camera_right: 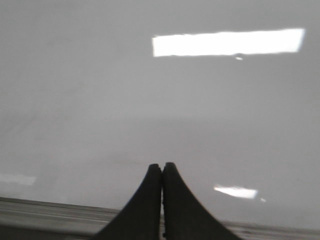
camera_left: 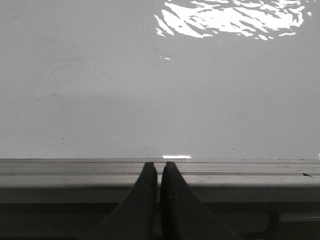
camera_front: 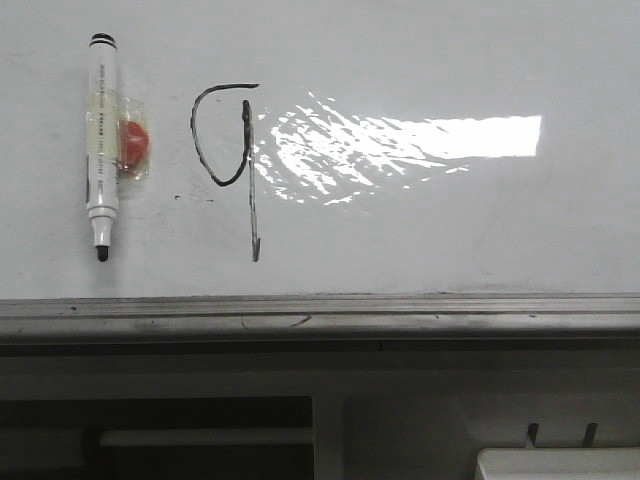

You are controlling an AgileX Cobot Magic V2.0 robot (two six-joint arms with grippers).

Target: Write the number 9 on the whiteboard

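Looking at the board [camera_front: 420,220]: the 9 [camera_front: 228,160] is already drawn, black loop upper left of the glare, thin straight tail running down toward the rail [camera_front: 320,312]. Loop doesn't quite close at the top right, stroke overshoots a bit. Task looks done or nearly so.

Marker [camera_front: 102,140] sits vertical on the board left of the 9, near but apart, tip down, cap off. An orange-red blob [camera_front: 134,145] in clear tape is stuck to its side, probably a magnet mount.

Left hand [camera_left: 160,172] has its fingers pressed together, nothing between them, pointed at the rail with bare board beyond. Right hand [camera_right: 161,172] likewise pressed together and holding nothing, facing blank board; view is blurry. Neither hand shows in the front view.

Handling guess: marker is light, stiff, smooth plastic, likely slippery; take it mid-barrel, clear of the tape lump. Ink smears if fresh, so stay off the strokes. Board is rigid and glossy.
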